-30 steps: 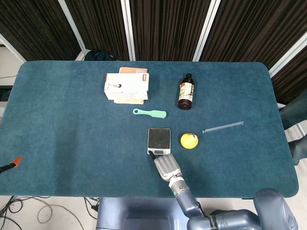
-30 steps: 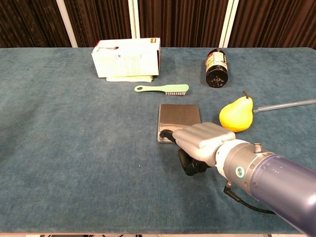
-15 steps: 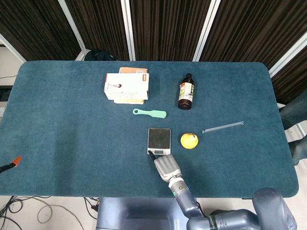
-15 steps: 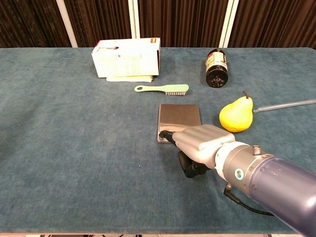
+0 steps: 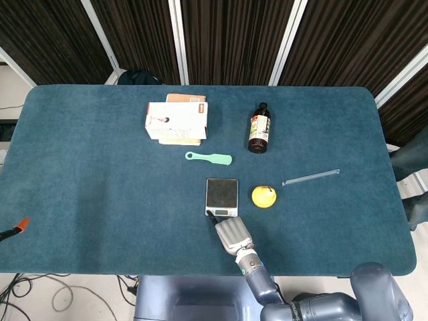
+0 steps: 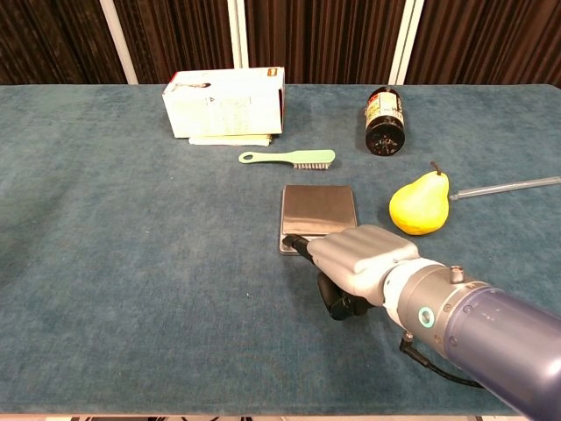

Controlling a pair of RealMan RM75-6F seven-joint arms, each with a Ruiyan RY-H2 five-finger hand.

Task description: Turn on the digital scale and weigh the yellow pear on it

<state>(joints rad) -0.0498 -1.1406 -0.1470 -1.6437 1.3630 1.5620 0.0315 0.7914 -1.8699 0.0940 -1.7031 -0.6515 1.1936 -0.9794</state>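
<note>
— At the near edge of the scale [image 6: 318, 210], is that the right hand [image 6: 361, 259]?
— Yes, one finger [image 6: 298, 246] touching it, others curled, holding nothing.
— The pear [image 6: 421, 204]?
— On the table [image 6: 131, 246], just right of the scale.

You're working at a table [image 5: 87, 174] covered in teal cloth with rounded corners, and it fills most of both views. Behind it hang dark, ribbed curtains [image 5: 227, 40], split by pale upright bars [image 5: 178, 40] that lean outward in the head view. Below the near edge you can see a light floor [image 5: 40, 294] with loose cables [image 5: 20, 284] on it. At the far left, a strip of pale wall [image 5: 10, 87] shows, though it's too cropped to be sure. Light falls evenly, with soft shadows.
</note>
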